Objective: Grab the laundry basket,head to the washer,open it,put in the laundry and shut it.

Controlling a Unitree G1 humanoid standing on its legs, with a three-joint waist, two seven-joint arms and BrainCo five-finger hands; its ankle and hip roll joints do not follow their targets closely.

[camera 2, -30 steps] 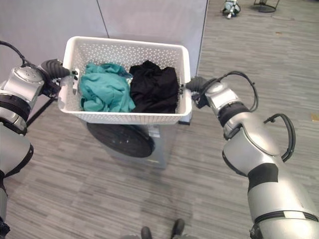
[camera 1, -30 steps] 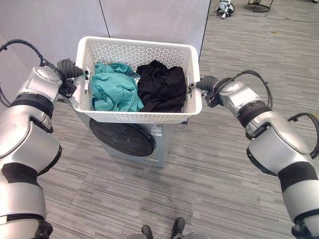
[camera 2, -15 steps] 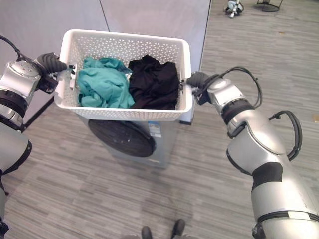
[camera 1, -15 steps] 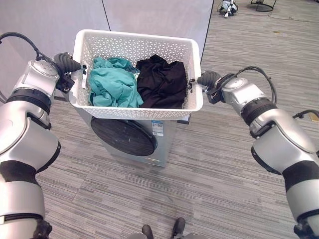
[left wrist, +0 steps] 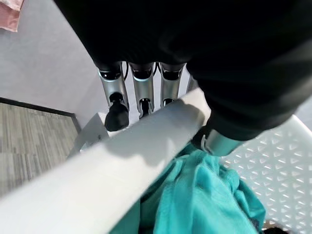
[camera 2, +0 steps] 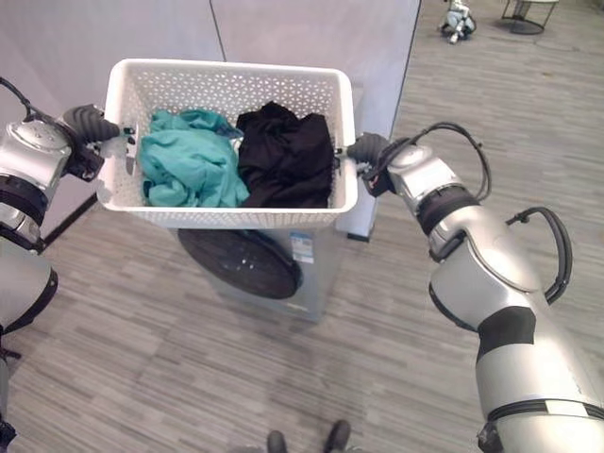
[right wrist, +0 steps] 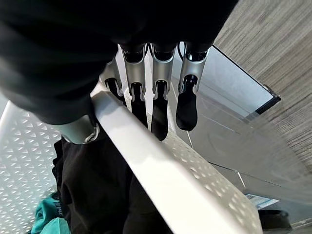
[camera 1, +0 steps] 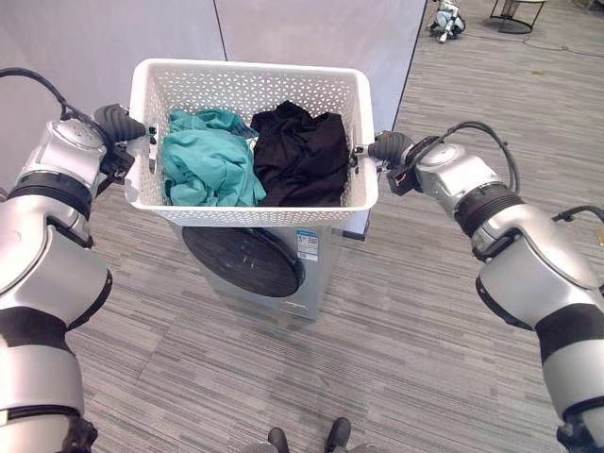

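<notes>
I hold a white perforated laundry basket [camera 1: 255,74] in the air, right above the grey washer [camera 1: 321,264]. The washer's round dark door [camera 1: 243,262] is ajar. Inside the basket lie a teal garment [camera 1: 208,165] on the left and a black garment [camera 1: 297,156] on the right. My left hand [camera 1: 118,127] grips the basket's left rim [left wrist: 122,161], fingers [left wrist: 141,87] beneath and thumb over it. My right hand [camera 1: 389,149] grips the right rim [right wrist: 161,165] the same way, fingers [right wrist: 158,97] curled under.
Grey partition panels [camera 1: 311,28] stand just behind the washer. Striped grey floor [camera 1: 425,321] stretches open to the right and in front. Far back on the right, a small machine [camera 1: 448,19] and a black stand base [camera 1: 517,14] rest on the floor.
The whole view has shifted, so the camera moved; the washer now sits a little further right under the basket. Both hands keep their grip on the rims.
</notes>
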